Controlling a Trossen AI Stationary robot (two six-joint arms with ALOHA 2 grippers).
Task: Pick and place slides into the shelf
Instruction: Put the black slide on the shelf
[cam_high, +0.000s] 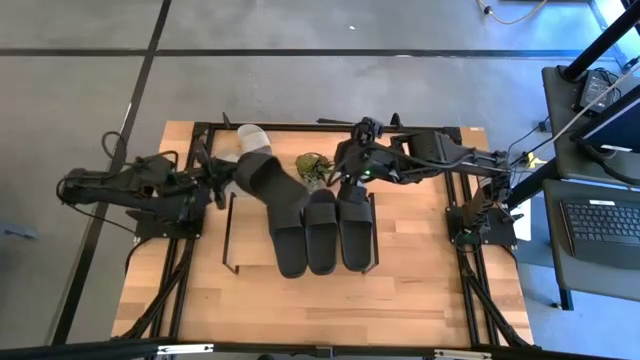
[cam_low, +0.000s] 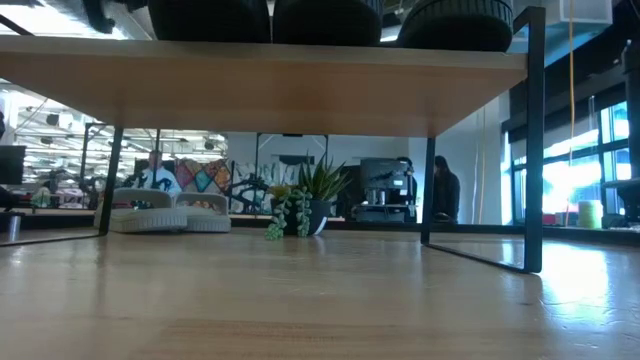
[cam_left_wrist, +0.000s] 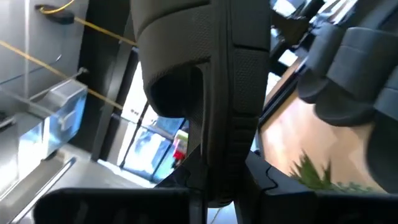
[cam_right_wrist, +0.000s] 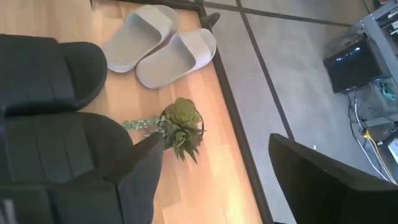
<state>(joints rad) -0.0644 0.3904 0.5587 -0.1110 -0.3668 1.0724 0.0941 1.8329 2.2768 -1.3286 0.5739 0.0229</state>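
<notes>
At nine o'clock on the bench (cam_high: 400, 300), left gripper (cam_high: 222, 180) with jaws clamped on the edge of a black slide (cam_high: 268, 180), carried tilted above the shelf (cam_high: 232, 240). Probably light, rubbery, bendy; best pinched at the stiff sole rim rather than the strap. On the shelf board, three black slides (cam_high: 322, 230) side by side, toes toward twelve o'clock. At twelve o'clock, two grey-white slides (cam_right_wrist: 158, 46) beside a potted plant (cam_right_wrist: 180, 127). Toward one o'clock, right gripper (cam_high: 345, 182) over the rightmost slide's toe end, jaws spread, gripping nothing.

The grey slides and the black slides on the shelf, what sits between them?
A small potted plant stands on the table between the grey slides and the black slides; the right wrist view shows it best.
</notes>
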